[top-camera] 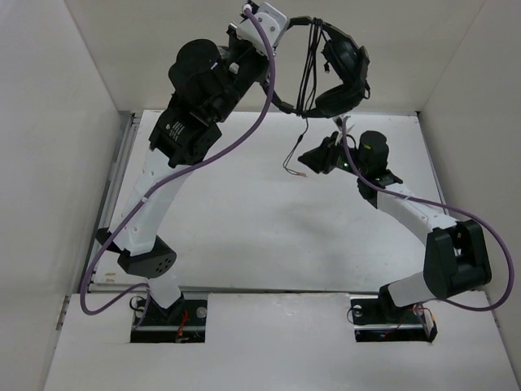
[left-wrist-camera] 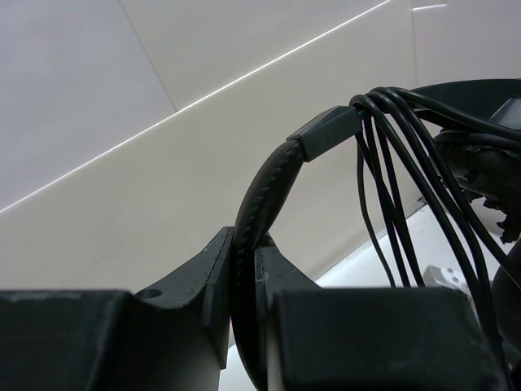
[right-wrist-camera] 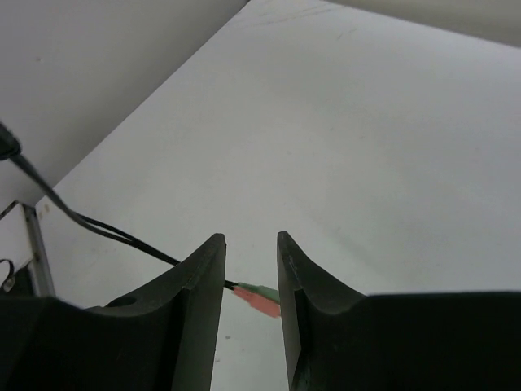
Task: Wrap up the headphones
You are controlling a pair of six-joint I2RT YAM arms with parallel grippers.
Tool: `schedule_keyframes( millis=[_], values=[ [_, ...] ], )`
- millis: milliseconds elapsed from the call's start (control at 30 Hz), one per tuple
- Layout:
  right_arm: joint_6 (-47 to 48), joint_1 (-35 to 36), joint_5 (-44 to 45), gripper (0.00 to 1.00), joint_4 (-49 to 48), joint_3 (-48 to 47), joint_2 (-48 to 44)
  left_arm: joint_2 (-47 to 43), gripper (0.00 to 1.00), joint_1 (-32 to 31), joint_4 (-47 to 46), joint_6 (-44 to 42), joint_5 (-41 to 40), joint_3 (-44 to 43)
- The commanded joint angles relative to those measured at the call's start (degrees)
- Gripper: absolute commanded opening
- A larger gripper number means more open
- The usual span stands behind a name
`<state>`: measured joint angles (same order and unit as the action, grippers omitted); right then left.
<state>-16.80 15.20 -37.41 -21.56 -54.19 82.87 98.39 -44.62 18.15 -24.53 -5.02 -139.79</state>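
Observation:
The black headphones (top-camera: 342, 65) hang high in the air at the back of the cell. My left gripper (top-camera: 281, 23) is shut on their padded headband (left-wrist-camera: 273, 175). In the left wrist view the gripper (left-wrist-camera: 244, 242) pinches the band between both jaws. The thin black cable (top-camera: 309, 73) is looped several times over the headband (left-wrist-camera: 391, 163), and its loose end hangs down toward the table. The cable ends in pink and green plugs (right-wrist-camera: 262, 298). My right gripper (top-camera: 309, 159) is open, and the plugs show in the gap between its jaws (right-wrist-camera: 248, 238), gripped by neither.
The white table (top-camera: 244, 220) is walled at the back and on both sides. A metal rail (top-camera: 114, 195) runs along its left edge. Purple robot cables (top-camera: 244, 134) trail from both arms.

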Motion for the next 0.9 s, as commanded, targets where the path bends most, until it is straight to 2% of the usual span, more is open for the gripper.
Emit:
schedule_keyframes(
  millis=[0, 333, 867],
  values=[
    [1.7, 3.4, 0.1, 0.37, 1.0, 0.4, -1.8, -3.9, 0.02, 1.8, -7.1, 2.1, -0.6, -0.2],
    [4.2, 5.7, 0.8, 0.36, 4.6, -4.2, -1.3, -4.6, 0.02, 5.7, -7.9, 3.5, -1.0, 1.6],
    [12.8, 12.4, 6.1, 0.40, 7.5, -14.2, 6.2, -3.0, 0.03, 0.8, -7.4, 2.0, -1.5, -1.4]
  ],
)
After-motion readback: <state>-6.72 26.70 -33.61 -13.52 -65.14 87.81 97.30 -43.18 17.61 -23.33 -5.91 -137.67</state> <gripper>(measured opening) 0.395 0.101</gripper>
